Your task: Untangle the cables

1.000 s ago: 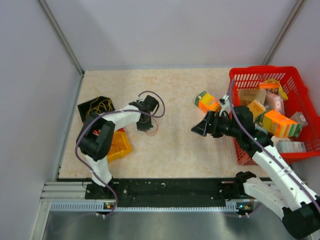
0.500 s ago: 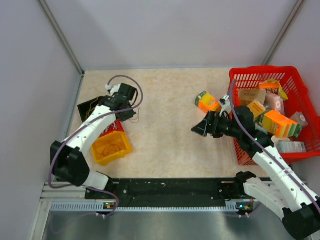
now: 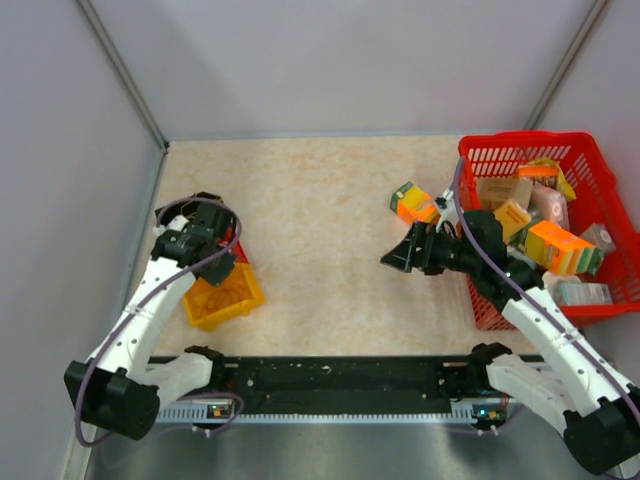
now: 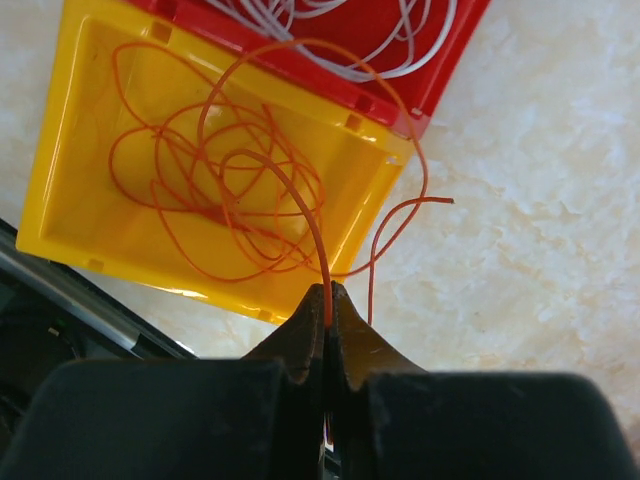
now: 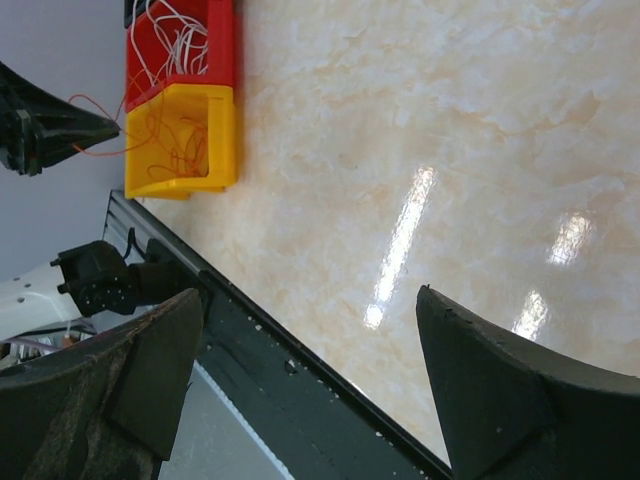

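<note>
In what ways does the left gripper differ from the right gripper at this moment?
The left gripper is shut; the right gripper stands wide open. The left one pinches an orange wire that trails from the tangle in the yellow bin; the right one holds nothing. The left one is at the yellow bin's edge; the right one hangs over the table, far from that bin. Both have dark fingers.

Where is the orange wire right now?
In the left wrist view, the orange wire lies mostly coiled in the yellow bin on the left side, beside the red bin, with one strand pinched in the left tool.
</note>
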`<state>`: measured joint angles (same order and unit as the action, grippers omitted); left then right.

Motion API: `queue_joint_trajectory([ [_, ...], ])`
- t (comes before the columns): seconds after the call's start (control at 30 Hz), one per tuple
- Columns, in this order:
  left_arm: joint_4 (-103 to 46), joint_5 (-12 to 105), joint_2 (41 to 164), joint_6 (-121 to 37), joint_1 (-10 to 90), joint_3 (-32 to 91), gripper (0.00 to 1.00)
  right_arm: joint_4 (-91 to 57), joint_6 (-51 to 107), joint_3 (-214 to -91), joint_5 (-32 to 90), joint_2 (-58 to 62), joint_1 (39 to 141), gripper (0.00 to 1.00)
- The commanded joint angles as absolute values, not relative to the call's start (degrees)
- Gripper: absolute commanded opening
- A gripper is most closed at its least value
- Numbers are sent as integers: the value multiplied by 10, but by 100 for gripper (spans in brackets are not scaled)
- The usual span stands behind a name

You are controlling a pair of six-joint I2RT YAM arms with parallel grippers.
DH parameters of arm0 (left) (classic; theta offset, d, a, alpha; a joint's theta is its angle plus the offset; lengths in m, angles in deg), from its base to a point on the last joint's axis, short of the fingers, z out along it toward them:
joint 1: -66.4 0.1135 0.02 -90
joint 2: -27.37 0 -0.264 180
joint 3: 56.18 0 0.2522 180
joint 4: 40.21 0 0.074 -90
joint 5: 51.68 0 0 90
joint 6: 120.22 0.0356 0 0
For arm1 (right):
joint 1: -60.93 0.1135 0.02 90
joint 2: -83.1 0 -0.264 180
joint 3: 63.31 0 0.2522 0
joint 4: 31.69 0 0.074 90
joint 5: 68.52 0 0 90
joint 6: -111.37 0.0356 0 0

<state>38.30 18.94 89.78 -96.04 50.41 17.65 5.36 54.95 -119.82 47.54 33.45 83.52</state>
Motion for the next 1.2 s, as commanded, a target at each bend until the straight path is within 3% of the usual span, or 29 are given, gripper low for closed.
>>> queue_joint_trajectory([
  [0.0,403,208,882,-1040,518,144,0,30,543,-1197,486,335,830,86],
  [0.33,313,286,801,-1045,617,29,0,32,547,-1193,484,348,831,86],
  [0.43,286,338,795,-1014,646,23,6,32,547,-1193,484,347,830,86],
  [0.47,284,341,790,-1013,650,27,11,32,548,-1193,484,348,830,86],
  [0.57,287,331,770,-1004,655,44,46,32,547,-1192,485,348,830,86],
  [0.67,309,311,755,-994,658,86,70,32,549,-1189,485,349,830,86],
  [0.93,276,306,735,-871,659,216,74,36,537,-1193,478,349,830,86],
  [1.03,95,482,721,-772,659,196,76,57,497,-1211,462,356,831,86],
  [1.1,-26,622,722,-771,658,182,88,84,461,-1235,436,369,830,87],
  [1.17,-118,719,738,-782,656,188,92,124,421,-1268,407,384,830,87],
])
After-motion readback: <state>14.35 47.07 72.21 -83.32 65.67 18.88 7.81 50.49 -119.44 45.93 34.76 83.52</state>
